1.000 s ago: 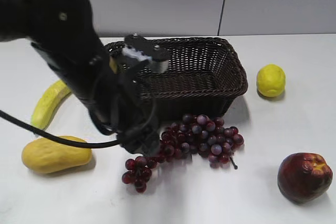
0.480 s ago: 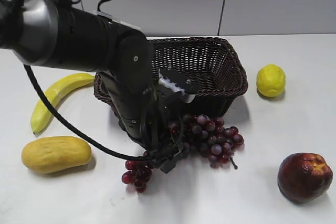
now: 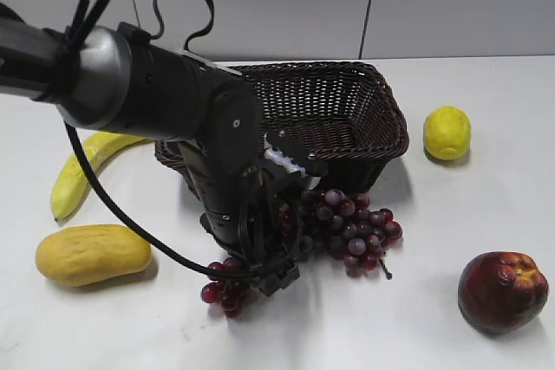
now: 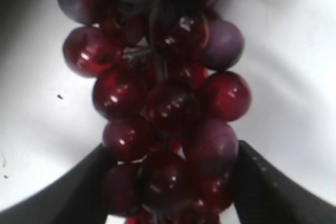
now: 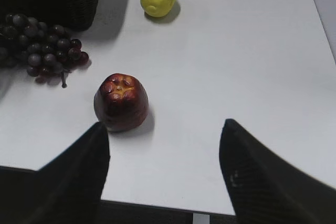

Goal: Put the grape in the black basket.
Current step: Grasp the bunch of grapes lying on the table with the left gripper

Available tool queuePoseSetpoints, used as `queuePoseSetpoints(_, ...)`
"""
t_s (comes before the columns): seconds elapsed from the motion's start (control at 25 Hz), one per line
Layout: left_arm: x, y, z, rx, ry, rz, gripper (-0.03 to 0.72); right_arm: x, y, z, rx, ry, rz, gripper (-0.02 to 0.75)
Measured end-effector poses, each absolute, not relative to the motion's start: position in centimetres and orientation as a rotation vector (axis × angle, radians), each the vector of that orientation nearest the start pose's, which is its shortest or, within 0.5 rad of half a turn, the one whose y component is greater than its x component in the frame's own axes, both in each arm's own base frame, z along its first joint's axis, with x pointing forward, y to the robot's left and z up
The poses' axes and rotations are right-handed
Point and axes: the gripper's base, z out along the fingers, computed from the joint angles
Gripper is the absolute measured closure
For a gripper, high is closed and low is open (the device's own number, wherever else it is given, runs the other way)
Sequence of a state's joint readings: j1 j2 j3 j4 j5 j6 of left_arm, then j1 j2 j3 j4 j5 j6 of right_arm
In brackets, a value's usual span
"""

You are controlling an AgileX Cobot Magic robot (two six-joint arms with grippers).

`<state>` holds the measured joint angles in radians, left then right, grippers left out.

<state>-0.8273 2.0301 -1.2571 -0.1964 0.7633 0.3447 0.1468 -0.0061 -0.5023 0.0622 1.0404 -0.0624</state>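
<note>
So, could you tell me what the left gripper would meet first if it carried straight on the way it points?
The grape: the left gripper points down at the bunch, whose lower berries already sit between its fingers. Contact is unclear.

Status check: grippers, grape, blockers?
Left gripper open, straddling grape on table. Right gripper open, idle. Basket beside grape; nothing in the way.

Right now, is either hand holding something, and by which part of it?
Nothing is clearly held. The left hand has its fingers on both sides of the narrow end of the grape, which lies on the table. The right hand is open and empty.
</note>
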Motion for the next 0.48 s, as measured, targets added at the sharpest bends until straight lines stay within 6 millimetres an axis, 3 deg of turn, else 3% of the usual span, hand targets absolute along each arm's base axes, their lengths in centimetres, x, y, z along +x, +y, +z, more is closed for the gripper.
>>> queuePoseSetpoints(0.24,24.5,-28.6,12.8,1.531,2.674,-0.252,0.498,-0.6,0.4,28.0,-0.213,2.005,0.128,0.239)
queuePoseSetpoints(0.48,24.3,-28.3,15.2,1.529,2.627,-0.257,0.524,-0.6,0.4,28.0,-0.213,2.005,0.128,0.239)
